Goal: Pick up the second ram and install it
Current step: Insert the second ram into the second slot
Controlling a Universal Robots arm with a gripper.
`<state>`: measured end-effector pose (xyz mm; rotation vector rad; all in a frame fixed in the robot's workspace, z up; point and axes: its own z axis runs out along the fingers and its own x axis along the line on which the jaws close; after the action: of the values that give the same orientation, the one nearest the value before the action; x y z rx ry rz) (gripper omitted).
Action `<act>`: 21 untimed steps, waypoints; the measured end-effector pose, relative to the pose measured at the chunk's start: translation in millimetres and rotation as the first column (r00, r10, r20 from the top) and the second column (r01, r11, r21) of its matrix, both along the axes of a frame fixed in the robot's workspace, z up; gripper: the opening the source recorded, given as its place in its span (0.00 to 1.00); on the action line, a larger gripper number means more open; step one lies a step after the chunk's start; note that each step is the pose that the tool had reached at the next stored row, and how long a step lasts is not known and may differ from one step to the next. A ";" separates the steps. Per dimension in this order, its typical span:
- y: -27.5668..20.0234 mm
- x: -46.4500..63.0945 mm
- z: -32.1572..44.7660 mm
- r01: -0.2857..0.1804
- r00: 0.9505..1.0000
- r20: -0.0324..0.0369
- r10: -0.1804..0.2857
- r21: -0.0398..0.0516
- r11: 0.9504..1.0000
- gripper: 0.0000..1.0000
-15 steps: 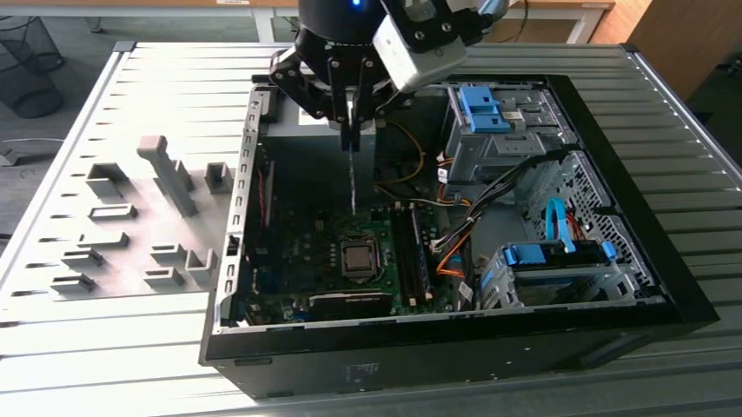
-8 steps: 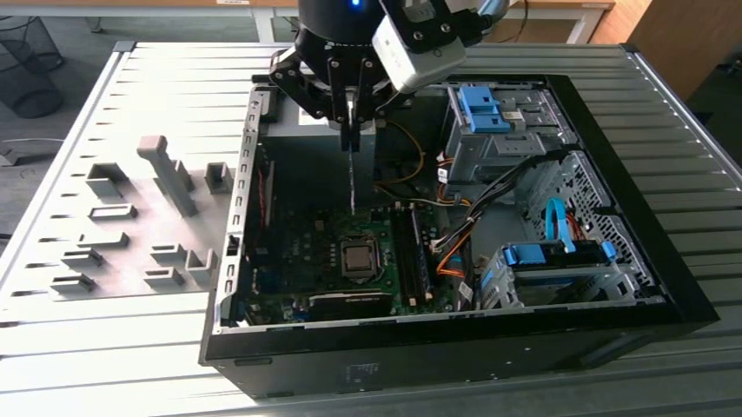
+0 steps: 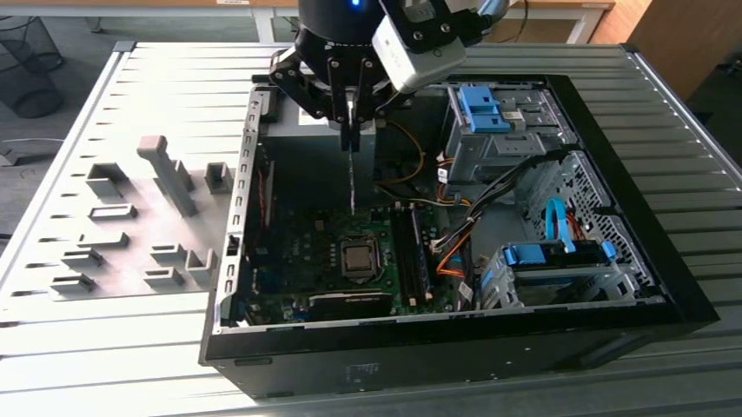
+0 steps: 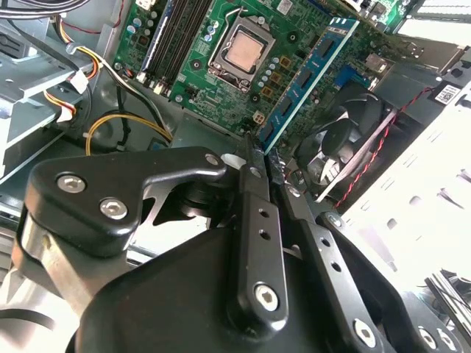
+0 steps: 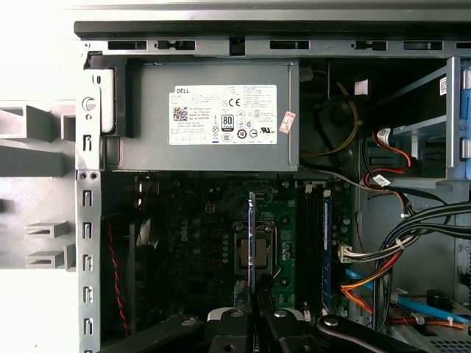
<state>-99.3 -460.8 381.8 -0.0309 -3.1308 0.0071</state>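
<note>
Here, in the exterior view, the claw (image 3: 350, 122) is closed on the top end of the second ram (image 3: 351, 174), which hangs edge-on above the open computer case (image 3: 649, 261) on the desk (image 3: 162, 78), toward twelve o'clock of the processor socket (image 3: 358, 257). In the second wrist view the blue stick (image 4: 305, 77) runs away from the fingers (image 4: 254, 220) over the board; it looks light, stiff and fragile, best pinched by its bare edges. In the first wrist view it is a thin edge (image 5: 252, 243) above the socket, and the power supply's pale label (image 5: 223, 114) at twelve o'clock carries small print I leave unread.

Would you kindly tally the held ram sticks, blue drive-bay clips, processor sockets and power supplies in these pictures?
second ram, held in the gripper: 1
blue drive-bay clips: 2
processor socket: 1
power supply: 1
Total: 5
</note>
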 end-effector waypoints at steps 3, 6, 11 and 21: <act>0.0 0.8 -1.7 -0.023 1.000 0.000 0.023 0.000 1.000 0.14; 0.0 5.8 -4.8 -0.031 1.000 0.000 0.031 0.000 1.000 0.14; -0.1 20.5 -10.0 -0.031 1.000 0.000 0.031 0.000 1.000 0.14; 0.0 40.1 -23.2 -0.024 1.000 0.000 0.024 0.000 1.000 0.14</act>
<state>-59.2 -460.8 358.6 0.0071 -3.1310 0.0073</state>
